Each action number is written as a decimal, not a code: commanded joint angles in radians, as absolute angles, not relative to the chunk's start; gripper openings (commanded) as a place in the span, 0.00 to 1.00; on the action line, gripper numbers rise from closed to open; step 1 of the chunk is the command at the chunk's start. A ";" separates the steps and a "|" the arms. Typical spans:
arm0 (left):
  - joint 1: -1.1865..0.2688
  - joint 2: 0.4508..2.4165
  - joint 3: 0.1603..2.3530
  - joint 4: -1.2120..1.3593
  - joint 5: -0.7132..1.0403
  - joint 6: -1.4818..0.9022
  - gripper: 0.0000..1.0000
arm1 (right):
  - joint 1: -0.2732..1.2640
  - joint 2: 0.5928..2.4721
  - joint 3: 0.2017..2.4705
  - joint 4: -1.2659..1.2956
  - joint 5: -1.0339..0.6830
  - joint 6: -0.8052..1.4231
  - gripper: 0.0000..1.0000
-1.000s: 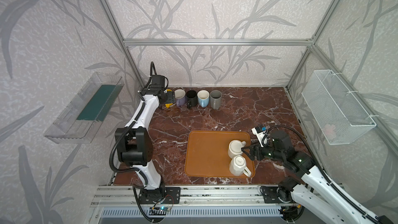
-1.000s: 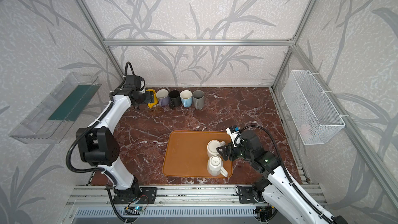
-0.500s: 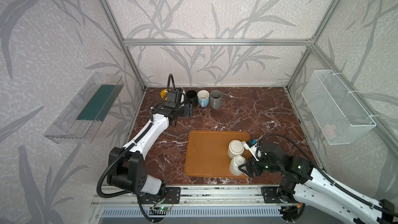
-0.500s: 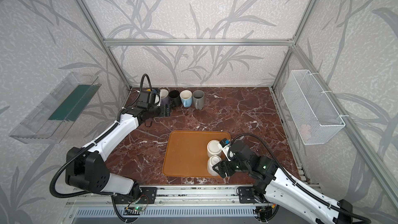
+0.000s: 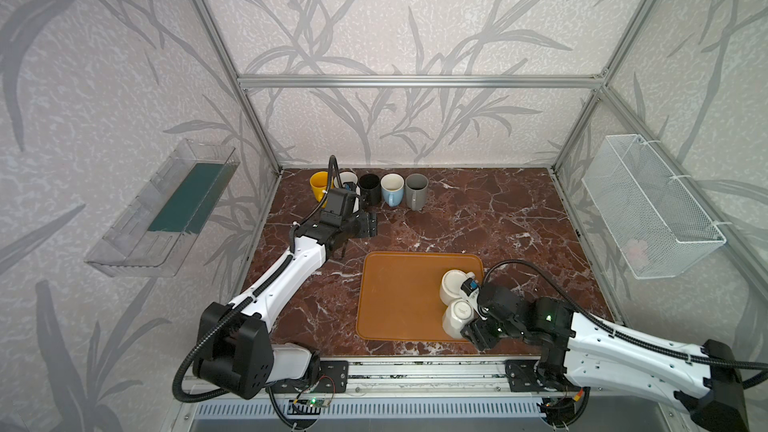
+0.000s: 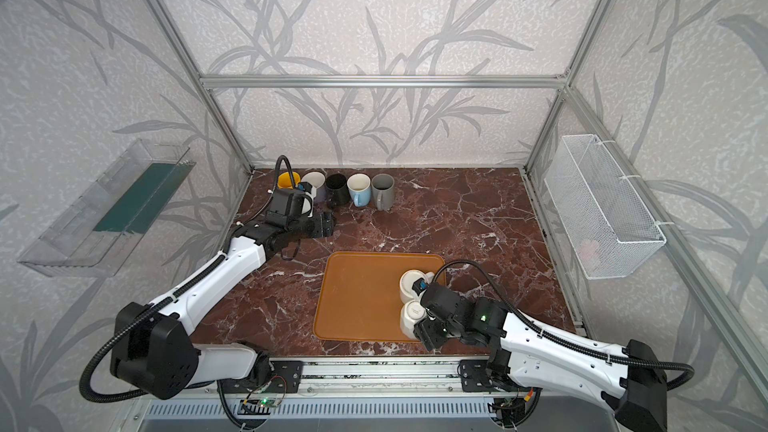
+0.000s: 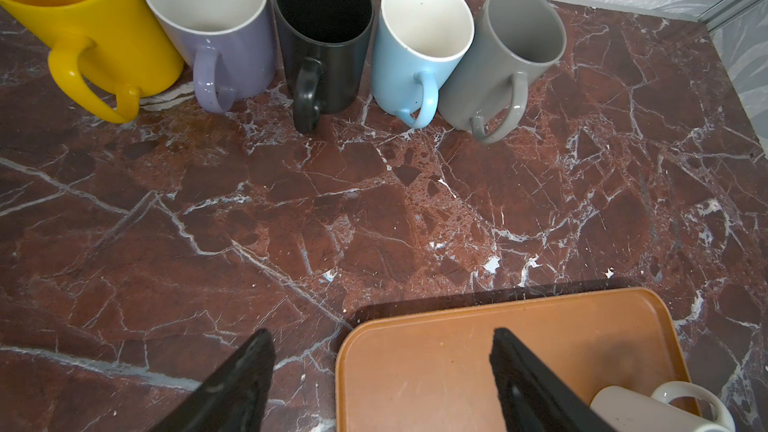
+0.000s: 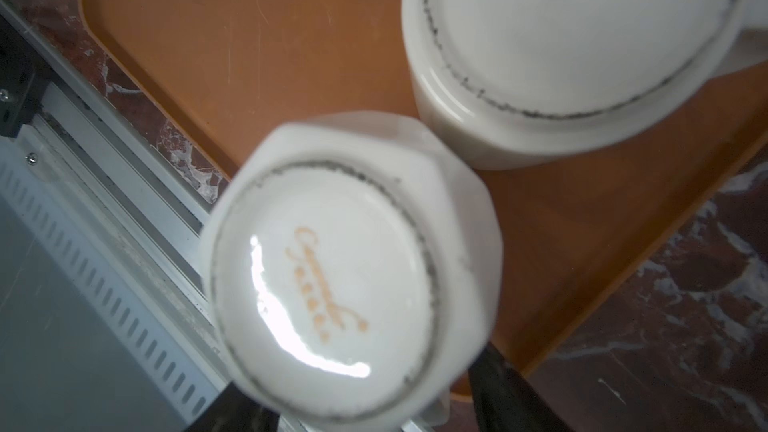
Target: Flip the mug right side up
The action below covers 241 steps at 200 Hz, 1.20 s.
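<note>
Two white mugs stand upside down on the orange tray [image 5: 399, 297] [image 6: 357, 297]. The nearer, faceted mug [image 5: 455, 315] [image 6: 411, 313] [image 8: 332, 276] shows its base with a gold mark. My right gripper [image 5: 468, 322] [image 6: 422, 322] [image 8: 370, 392] reaches in from the right and is closing around it, one dark finger at each side of its wall. The rounder white mug [image 5: 453, 286] [image 8: 561, 35] stands just behind it. My left gripper [image 5: 372, 224] [image 7: 382, 351] hovers open and empty over the marble by the tray's far left corner.
Upright at the back wall stand yellow [image 7: 83, 14], lilac [image 7: 216, 27], black [image 7: 324, 35], light blue [image 7: 419, 43] and grey [image 7: 507, 56] mugs. A wire basket [image 5: 648, 205] hangs on the right wall, a clear shelf [image 5: 166, 209] on the left. The metal rail [image 8: 104, 151] borders the tray's near edge.
My left arm swung away from the back row of mugs toward the middle of the table. My right gripper shifted from beside both white mugs to the nearer one and its jaws narrowed around it.
</note>
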State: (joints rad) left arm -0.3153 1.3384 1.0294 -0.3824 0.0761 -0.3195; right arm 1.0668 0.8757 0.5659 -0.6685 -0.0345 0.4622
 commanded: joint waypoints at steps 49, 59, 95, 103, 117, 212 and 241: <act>-0.322 1.283 1.020 -0.409 0.049 -0.341 0.84 | 1.127 0.989 0.636 -0.530 -0.032 0.500 0.52; -0.324 1.278 1.019 -0.411 0.047 -0.339 0.84 | 1.133 1.010 0.646 -0.516 -0.031 0.510 0.50; -0.327 1.264 1.020 -0.430 0.035 -0.336 0.84 | 1.160 1.091 0.682 -0.447 0.002 0.553 0.45; -0.328 1.262 1.020 -0.435 0.035 -0.336 0.84 | 1.169 1.108 0.691 -0.434 0.022 0.564 0.44; -0.330 1.258 1.020 -0.444 0.034 -0.336 0.84 | 1.186 1.145 0.712 -0.418 0.068 0.585 0.43; -0.368 1.205 0.998 -0.500 0.003 -0.343 0.83 | 1.204 1.402 0.862 -0.294 0.338 0.839 0.41; -0.377 1.187 0.989 -0.520 -0.008 -0.351 0.83 | 1.205 1.474 0.923 -0.221 0.324 0.835 0.43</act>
